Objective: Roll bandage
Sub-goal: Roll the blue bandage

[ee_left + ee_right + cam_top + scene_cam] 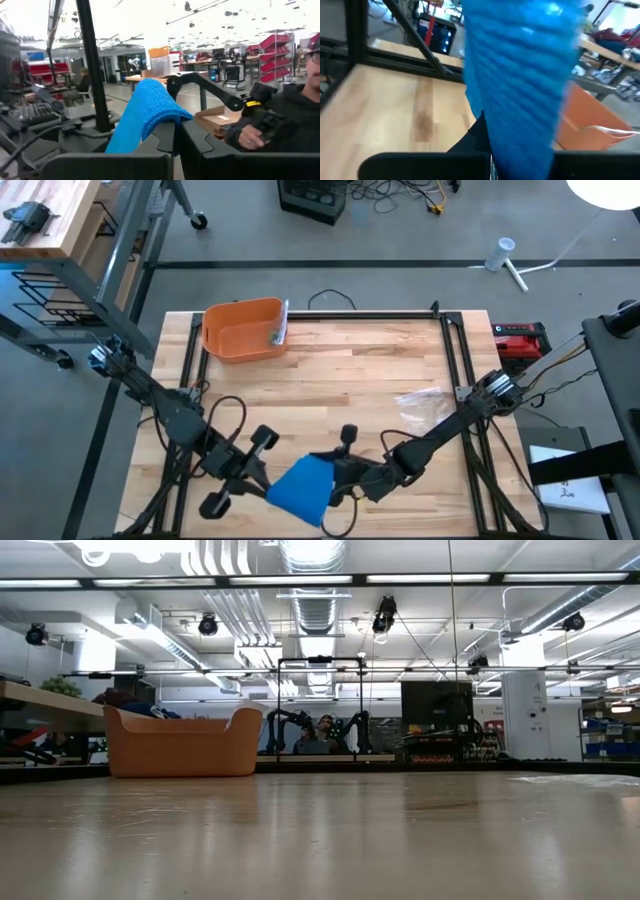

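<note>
both end effectors point(300, 485) gripping blue bandage point(303, 487)

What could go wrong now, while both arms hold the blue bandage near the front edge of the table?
1. Both the left end effector and the right end effector are shut on the blue bandage; pulling apart could stretch it or slip it free.
2. The bandage hangs at the front table edge, so a drop may land on the floor.
3. The orange bin stands far away.
</note>
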